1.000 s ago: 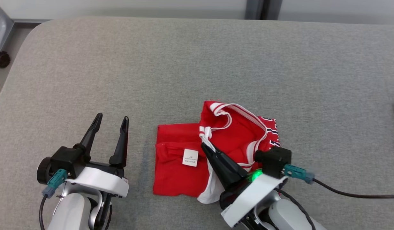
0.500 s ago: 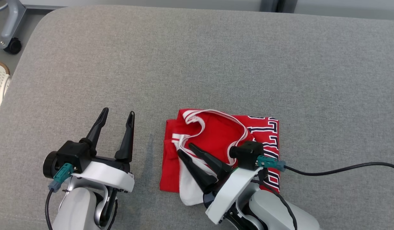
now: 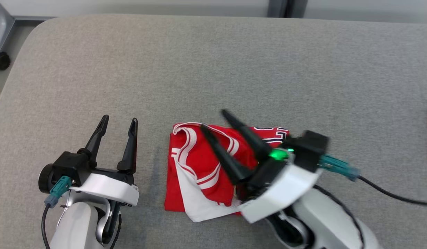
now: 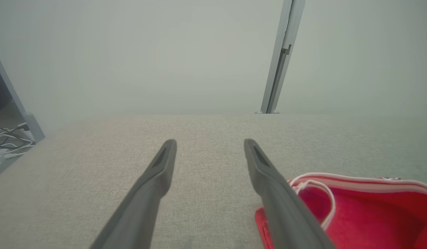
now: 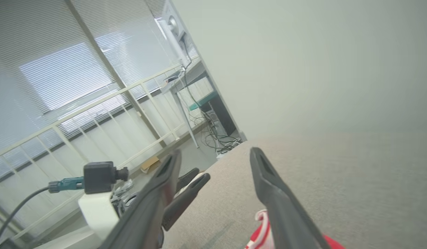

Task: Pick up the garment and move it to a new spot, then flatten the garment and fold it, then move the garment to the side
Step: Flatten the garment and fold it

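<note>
- Surface: grey woven padded top (image 3: 213,69) with a rounded corner at the upper left of the head view; nothing else lies on it near the work.
- Room: plain pale wall behind; a grey metal post (image 4: 281,58) stands at the upper right of the left wrist view. Window blinds (image 5: 61,69) and a pale railing take up the left of the right wrist view, with a tangle of cables (image 5: 220,141) on the floor at centre.
- Garment (image 3: 199,166): red with white striped trim, folded into a rough rectangle, low centre of the head view, flat on the top.
- Right gripper (image 3: 213,120): blurred, fingers spread wide with nothing between them; they cross over the garment's upper right part. They are not touching it.
- Left gripper (image 3: 119,119): fingers wide apart, empty, just left of the garment and clear of it.
</note>
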Tool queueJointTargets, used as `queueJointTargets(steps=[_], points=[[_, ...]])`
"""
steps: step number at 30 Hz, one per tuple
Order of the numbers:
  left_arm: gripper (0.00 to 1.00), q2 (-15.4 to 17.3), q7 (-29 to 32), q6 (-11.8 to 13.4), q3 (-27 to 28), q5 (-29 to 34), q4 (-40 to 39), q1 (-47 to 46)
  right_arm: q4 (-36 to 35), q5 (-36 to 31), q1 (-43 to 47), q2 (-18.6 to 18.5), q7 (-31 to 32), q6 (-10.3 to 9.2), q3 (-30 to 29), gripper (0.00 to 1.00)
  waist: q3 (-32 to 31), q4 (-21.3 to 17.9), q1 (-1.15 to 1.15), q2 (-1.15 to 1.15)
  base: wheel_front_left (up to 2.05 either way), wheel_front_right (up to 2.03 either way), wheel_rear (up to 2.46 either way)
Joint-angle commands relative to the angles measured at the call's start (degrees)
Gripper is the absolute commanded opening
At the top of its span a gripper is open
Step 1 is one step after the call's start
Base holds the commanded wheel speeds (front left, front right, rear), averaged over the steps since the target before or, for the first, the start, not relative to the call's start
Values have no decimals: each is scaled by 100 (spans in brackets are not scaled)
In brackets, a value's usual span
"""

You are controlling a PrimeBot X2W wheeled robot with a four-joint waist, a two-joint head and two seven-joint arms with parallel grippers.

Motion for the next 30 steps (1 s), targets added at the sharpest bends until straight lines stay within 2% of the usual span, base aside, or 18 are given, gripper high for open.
queueJointTargets(steps=[1,8,9,15,21,30], points=[[100,25,-21,-1,53,41,-22,22,-293,-249,333,-130,-10,4,-402,100,-70,-88,0,0,0,0,0],[100,95,-20,27,192,77,-79,124,-1128,-987,1278,-302,-11,4,-1968,100,-193,-288,0,0,0,0,0],[100,116,-20,40,218,112,-112,147,-1244,-1151,1503,-292,-11,4,-2394,100,-223,-334,0,0,0,0,0],[100,166,-18,114,286,170,-214,269,-1264,-1767,2053,-314,-11,4,-3460,100,-352,-467,0,0,0,0,0],[100,216,-18,173,356,212,-338,472,-981,-2258,2527,-409,-12,4,-4137,100,-514,-560,0,0,0,0,0],[100,280,-8,273,351,265,-406,815,-462,-2743,2950,-475,-12,4,-4500,100,-764,-597,0,0,0,0,0]])
